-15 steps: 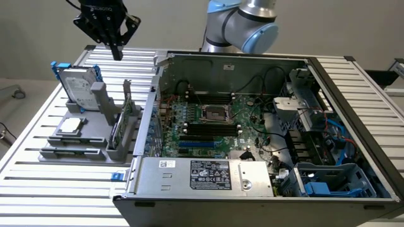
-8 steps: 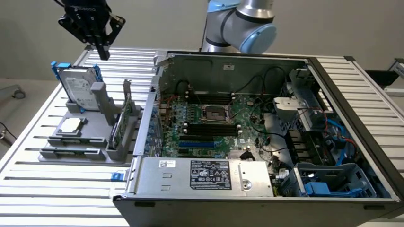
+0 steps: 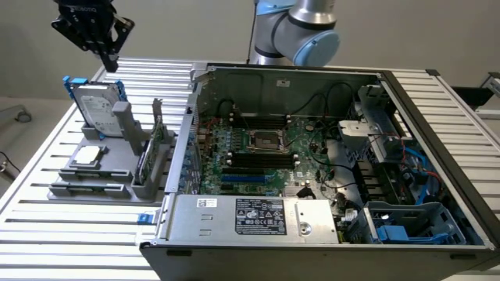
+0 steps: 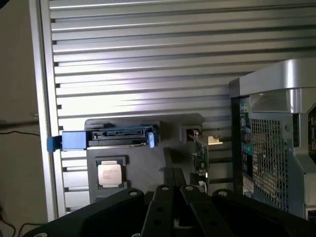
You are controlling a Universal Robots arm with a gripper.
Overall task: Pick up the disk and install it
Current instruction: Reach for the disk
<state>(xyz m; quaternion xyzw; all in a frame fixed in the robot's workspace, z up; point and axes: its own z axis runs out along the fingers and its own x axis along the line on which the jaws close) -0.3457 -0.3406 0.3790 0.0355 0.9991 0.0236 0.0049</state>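
Note:
The disk (image 3: 98,107), a silver-grey drive with a white label in a blue carrier, stands upright on edge in the grey holder (image 3: 105,170) at the exterior view's left. In the wrist view the disk (image 4: 118,137) shows from above as a thin edge with blue ends. My gripper (image 3: 110,61) hangs in the air above and slightly behind the disk, well apart from it. Its black fingers (image 4: 174,190) are pressed together with nothing between them.
A small square processor chip (image 3: 88,154) lies on the holder beside a green card (image 3: 147,153) standing on edge. The open computer case (image 3: 305,170) with its motherboard sits to the exterior view's right, a blue drive bay (image 3: 414,225) at its near corner. All rest on a slatted aluminium table (image 3: 47,228).

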